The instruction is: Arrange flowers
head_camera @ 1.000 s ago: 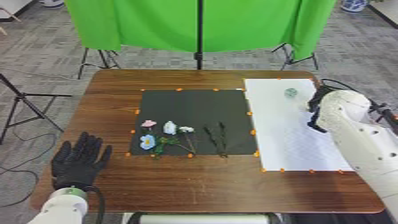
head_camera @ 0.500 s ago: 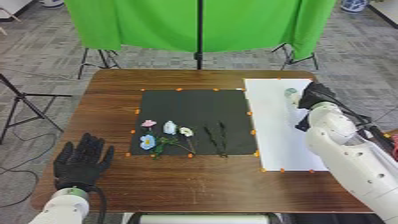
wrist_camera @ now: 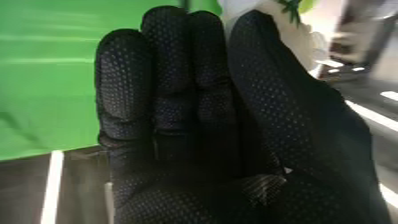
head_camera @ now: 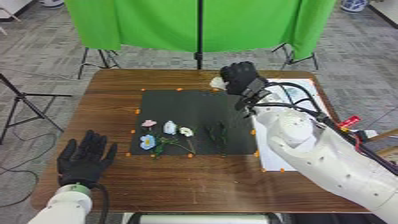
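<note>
While the left robot hand [head_camera: 80, 160] lies over the tabletop [head_camera: 204, 190] at our left, its fingers straight and apart, we see it holding nothing; next to the right comes the black mat [head_camera: 182, 107], where the blue flower [head_camera: 148, 142] lies near the corner closest to that hand, the pink flower [head_camera: 149, 123] beyond it; green leaves [head_camera: 161, 145] spread just beside the blue one; then come the white flower [head_camera: 170, 127] and, right of it, the small white flower [head_camera: 186, 131] on its slim stem; farther right the dark stems [head_camera: 218, 137] lie side by side, apart from the blooms.

Past the mat's far edge we find the held flower [head_camera: 218, 83], white, with some green showing in the wrist view; the right robot hand [head_camera: 242, 77] appears to have it pinched, thumb drawn against the bent fingers, though we cannot make out exactly where it grips; rightmost, the white sheet [head_camera: 274, 159] runs under the arm.

We judge the flowers to be very light, with soft petals that crush or bend easily and thin stems that may roll or slip against the glove; we would take each by the stem below the head, firmly enough to stop it turning, and keep the pressure off the petals; among the leaves we would lift slowly, since neighbouring stems could snag and come along.
</note>
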